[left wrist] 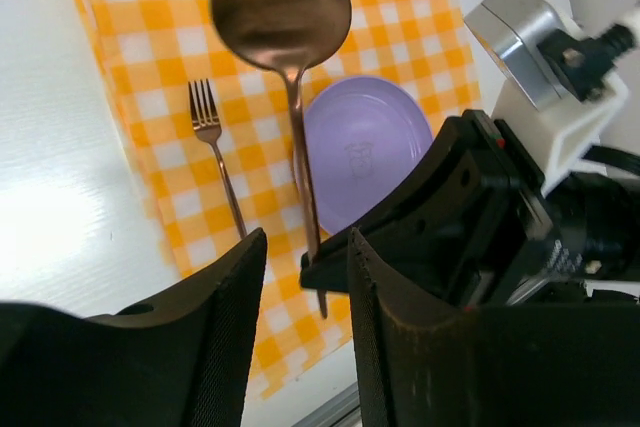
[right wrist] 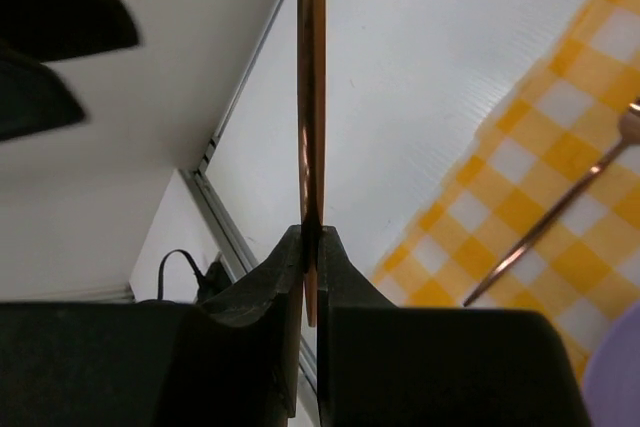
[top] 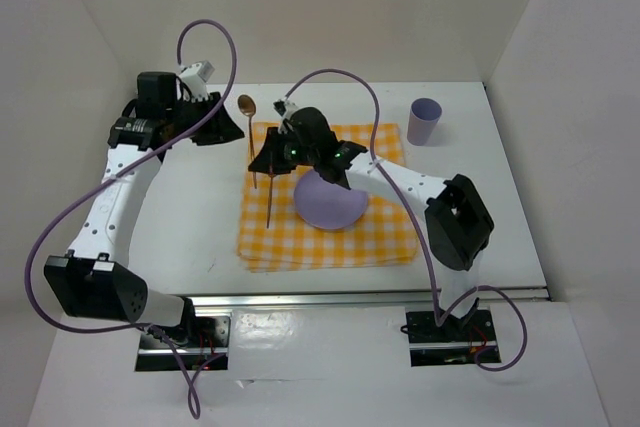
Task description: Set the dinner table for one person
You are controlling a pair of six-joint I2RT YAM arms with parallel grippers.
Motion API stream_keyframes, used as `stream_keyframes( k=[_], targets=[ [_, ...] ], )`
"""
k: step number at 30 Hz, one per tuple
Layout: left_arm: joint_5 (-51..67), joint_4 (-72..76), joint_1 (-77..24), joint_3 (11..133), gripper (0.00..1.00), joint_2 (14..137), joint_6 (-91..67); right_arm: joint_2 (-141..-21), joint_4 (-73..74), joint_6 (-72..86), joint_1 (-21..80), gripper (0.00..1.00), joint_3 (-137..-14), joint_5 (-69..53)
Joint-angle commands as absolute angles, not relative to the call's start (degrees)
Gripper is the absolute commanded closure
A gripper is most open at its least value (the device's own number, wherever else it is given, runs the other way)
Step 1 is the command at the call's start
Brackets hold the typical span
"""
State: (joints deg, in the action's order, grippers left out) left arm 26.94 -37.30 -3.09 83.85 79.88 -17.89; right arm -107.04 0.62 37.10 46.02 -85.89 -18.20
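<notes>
Plain white panels box in the scene: a back wall (top: 330, 7), a left side panel (top: 50, 87) and a right side panel (top: 580, 97). The large flat white rectangular surface (top: 190, 237) carries a metal rail (top: 340, 298) along its near edge. Bright, even light leaves a soft glare patch (left wrist: 40, 222) on it.

the dinner table (top: 200, 232) bears a checked cloth (top: 330, 244) and lilac cup (top: 425, 122).

This is looking like a robotics lab test cell, not a home: plain white panels (top: 300, 7) are enclosing the dinner table (top: 180, 237). The left arm (top: 110, 207) and right arm (top: 420, 187) are standing by a metal rail (top: 330, 298), trailing purple cables (top: 207, 22).
</notes>
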Motion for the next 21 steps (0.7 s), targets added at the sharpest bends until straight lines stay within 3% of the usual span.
stream_keyframes(
  k=[1, 8, 15, 21],
  targets=[
    [27.42, -38.4, -2.73, 88.94, 0.54, 80.24, -15.38, -100.56, 1.12, 38.93, 43.43, 1.0, -84.29, -19.42],
    [26.98, -44.3, 4.74, 94.75, 0.54, 82.53, -12.93, -88.43, 10.97, 37.19, 28.5, 1.0, -70.68, -26.52],
    [25.05, -42.89, 7.29, 85.7, 0.55, 78.4, -10.46, -79.29, 20.82, 26.73, 13.38, 1.0, -58.55, -36.54],
    [25.58, -41.22, 9.14, 81.3, 0.55, 75.67, -9.93, -79.36, 17.07, 26.1, 5.11, 1.0, -48.52, -43.41]
  ],
)
